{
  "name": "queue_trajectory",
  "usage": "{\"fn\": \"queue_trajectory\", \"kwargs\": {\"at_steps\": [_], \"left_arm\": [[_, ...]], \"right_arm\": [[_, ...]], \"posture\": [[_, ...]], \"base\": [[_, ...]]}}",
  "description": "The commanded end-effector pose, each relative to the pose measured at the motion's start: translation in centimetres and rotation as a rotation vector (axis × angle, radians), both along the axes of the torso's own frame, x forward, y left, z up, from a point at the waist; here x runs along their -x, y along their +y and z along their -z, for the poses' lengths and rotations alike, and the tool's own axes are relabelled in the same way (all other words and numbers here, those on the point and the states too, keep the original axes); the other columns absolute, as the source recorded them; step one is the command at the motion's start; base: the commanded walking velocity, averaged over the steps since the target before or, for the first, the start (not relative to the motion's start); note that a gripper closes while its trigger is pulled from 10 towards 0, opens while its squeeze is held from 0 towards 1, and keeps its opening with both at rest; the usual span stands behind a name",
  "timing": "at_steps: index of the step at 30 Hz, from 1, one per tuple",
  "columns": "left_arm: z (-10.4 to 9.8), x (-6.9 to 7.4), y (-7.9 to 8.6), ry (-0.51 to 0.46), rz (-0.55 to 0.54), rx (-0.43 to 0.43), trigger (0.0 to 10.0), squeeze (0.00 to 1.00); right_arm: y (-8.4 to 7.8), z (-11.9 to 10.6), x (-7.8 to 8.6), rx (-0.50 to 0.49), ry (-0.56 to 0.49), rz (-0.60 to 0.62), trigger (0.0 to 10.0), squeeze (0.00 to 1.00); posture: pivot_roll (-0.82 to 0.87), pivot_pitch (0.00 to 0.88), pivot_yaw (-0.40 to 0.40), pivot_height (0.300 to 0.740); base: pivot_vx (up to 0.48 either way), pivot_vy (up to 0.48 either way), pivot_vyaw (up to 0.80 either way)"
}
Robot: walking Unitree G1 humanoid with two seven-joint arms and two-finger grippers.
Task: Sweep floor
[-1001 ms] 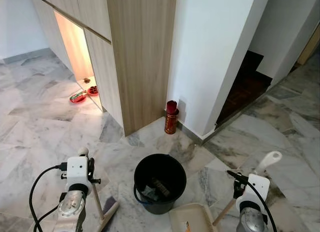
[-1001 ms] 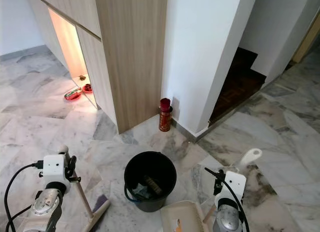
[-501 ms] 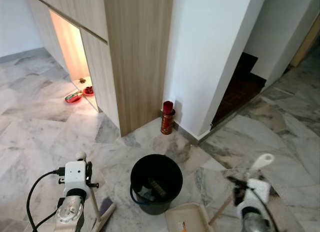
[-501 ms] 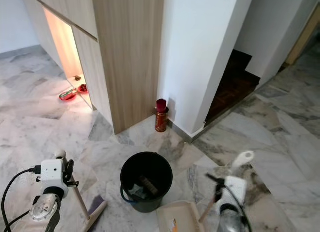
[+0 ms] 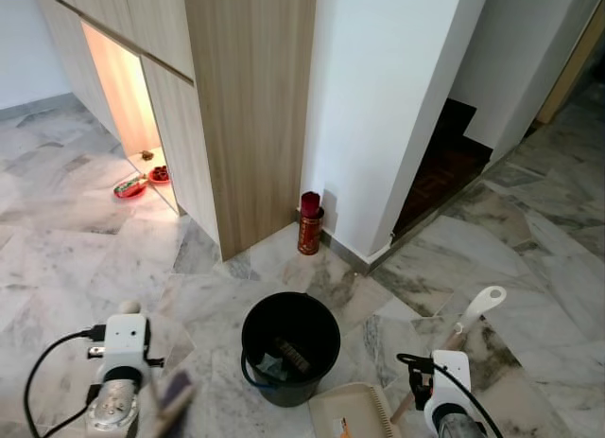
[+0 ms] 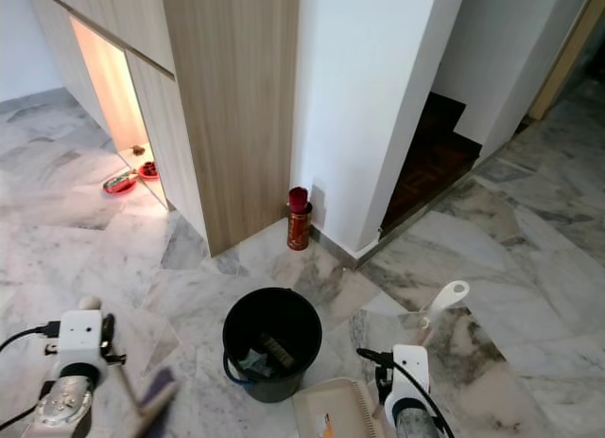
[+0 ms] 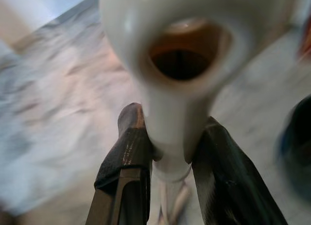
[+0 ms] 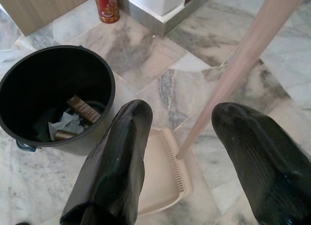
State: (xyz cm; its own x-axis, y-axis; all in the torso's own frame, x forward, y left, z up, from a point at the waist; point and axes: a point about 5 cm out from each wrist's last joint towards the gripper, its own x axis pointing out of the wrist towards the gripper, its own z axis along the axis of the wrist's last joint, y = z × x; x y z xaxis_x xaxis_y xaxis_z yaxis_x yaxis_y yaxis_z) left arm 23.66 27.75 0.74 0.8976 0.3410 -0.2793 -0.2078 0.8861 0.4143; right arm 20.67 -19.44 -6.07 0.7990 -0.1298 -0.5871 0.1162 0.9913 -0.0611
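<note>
Beside the bucket [image 5: 290,348], the broom [image 5: 173,400] has swung.

- A tall wooden cabinet [image 5: 248,97] rises at the far centre, its corner pointing toward the near side.
- To its left, a lit niche [image 5: 121,96] glows warm orange at floor level.
- Red bowls [image 5: 129,185] sit on the floor at the foot of that niche.
- A red cylindrical can [image 5: 309,224] stands upright on the floor, just beside the base of the white wall [image 5: 388,107] and near the cabinet's corner.
- Right of the white wall, dark wooden steps [image 5: 442,171] lead up into a shaded recess.
- A pale wall [image 5: 24,41] closes the far left.
</note>
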Motion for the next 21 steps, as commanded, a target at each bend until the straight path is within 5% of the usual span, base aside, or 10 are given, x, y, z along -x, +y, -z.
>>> {"fn": "queue_trajectory", "kwargs": {"at_steps": [1, 4, 9, 14, 21], "left_arm": [[1.5, 1.8, 1.6, 0.162, -0.048, -0.09, 10.0, 0.0], [2.9, 3.0, 2.3, 0.337, -0.079, -0.131, 10.0, 0.0], [4.4, 4.1, 1.9, 0.469, -0.062, -0.085, 10.0, 0.0], [7.2, 6.9, 0.3, 0.674, -0.109, 0.077, 10.0, 0.0], [9.1, 9.6, -1.2, 0.811, -0.148, 0.247, 10.0, 0.0]], "right_arm": [[0.3, 0.2, 0.1, 0.001, 0.012, -0.004, 10.0, 0.0], [0.7, 0.4, 0.4, -0.006, 0.024, -0.003, 10.0, 0.0], [0.8, 0.6, 0.7, -0.005, 0.039, -0.002, 10.0, 0.0], [0.3, 1.0, 1.4, -0.005, 0.077, 0.003, 10.0, 0.0], [-0.6, 1.6, 2.4, -0.01, 0.135, 0.008, 10.0, 0.0]], "posture": [[0.13, 0.0, -0.036, 0.74], [0.14, 0.0, -0.027, 0.74], [0.13, 0.0, -0.022, 0.74], [0.13, 0.0, -0.024, 0.74], [0.12, 0.0, -0.032, 0.74]], "base": [[0.0, 0.0, 0.0], [0.0, 0.0, 0.0], [0.0, 0.0, 0.0], [0.0, 0.0, 0.0], [0.0, 0.0, 0.0]]}}
